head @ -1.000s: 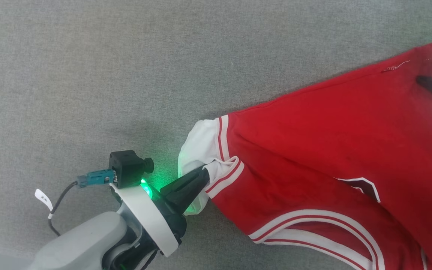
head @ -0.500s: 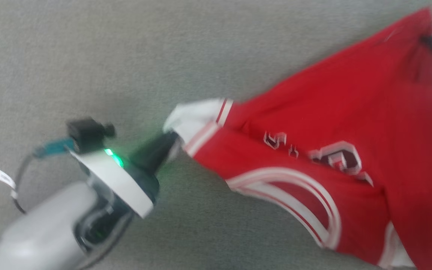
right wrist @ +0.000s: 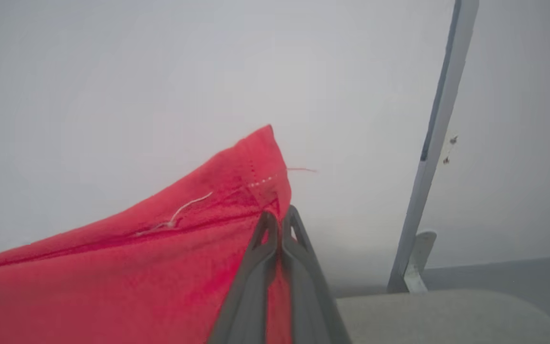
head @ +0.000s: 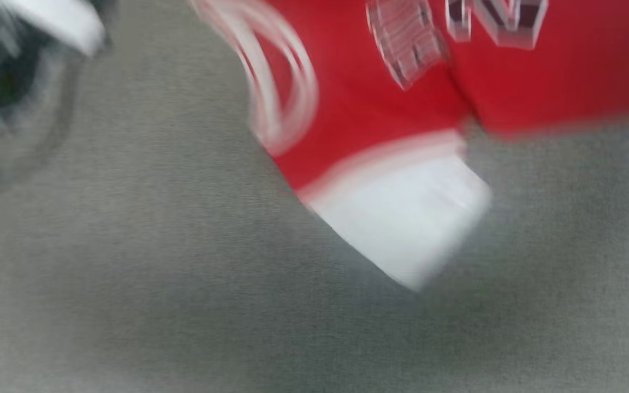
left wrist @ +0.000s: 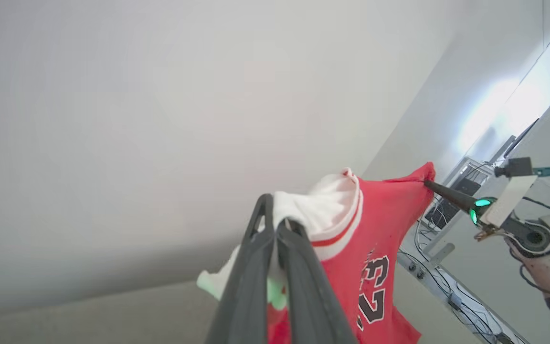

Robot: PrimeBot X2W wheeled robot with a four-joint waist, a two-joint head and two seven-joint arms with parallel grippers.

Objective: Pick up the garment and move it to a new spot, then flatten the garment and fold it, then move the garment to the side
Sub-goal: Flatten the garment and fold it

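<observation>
The garment (left wrist: pixel 380 224), a red shirt with white sleeve ends and a black-and-white number, hangs in the air stretched between both grippers. In the left wrist view, my left gripper (left wrist: pixel 275 212) is shut on a white sleeve end (left wrist: pixel 322 210). My right gripper (left wrist: pixel 427 182) pinches the far red corner. The right wrist view shows the right gripper (right wrist: pixel 277 217) shut on the stitched red hem corner of the garment (right wrist: pixel 160 258). The head view is blurred. There the garment (head: pixel 380 109) hangs across the top with a white sleeve end (head: pixel 407 218) dangling lowest.
A grey fabric surface (head: pixel 129 305) lies below the garment. My left arm's white wrist ring (head: pixel 58 22) blurs at the head view's top left. A rack with cables (left wrist: pixel 447 286) stands beyond the right arm. A pale upright post (right wrist: pixel 435 157) rises at the surface's edge.
The head view has swung and blurred. The garment has come up off the grey surface and now hangs between the grippers. The right gripper has shut on the hem corner.
</observation>
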